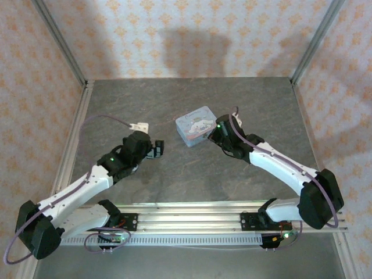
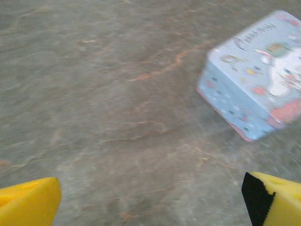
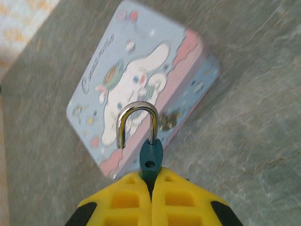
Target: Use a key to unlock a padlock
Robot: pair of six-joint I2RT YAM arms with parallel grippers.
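Note:
My right gripper is shut on the dark blue padlock, whose body pokes up between the yellow fingers. Its metal shackle stands swung open, one leg free of the body. From above, that gripper hovers at the right edge of the light-blue cartoon tin. My left gripper is open, with bare table between its yellow fingertips. It sits left of the tin in the top view. I cannot pick out the key. A small shiny tan smudge at the tin's pink rim is too blurred to name.
A small white block sits at the end of a purple cable on the left arm's wrist. Aluminium posts and patterned walls close in the grey table on three sides. A metal rail runs along the near edge.

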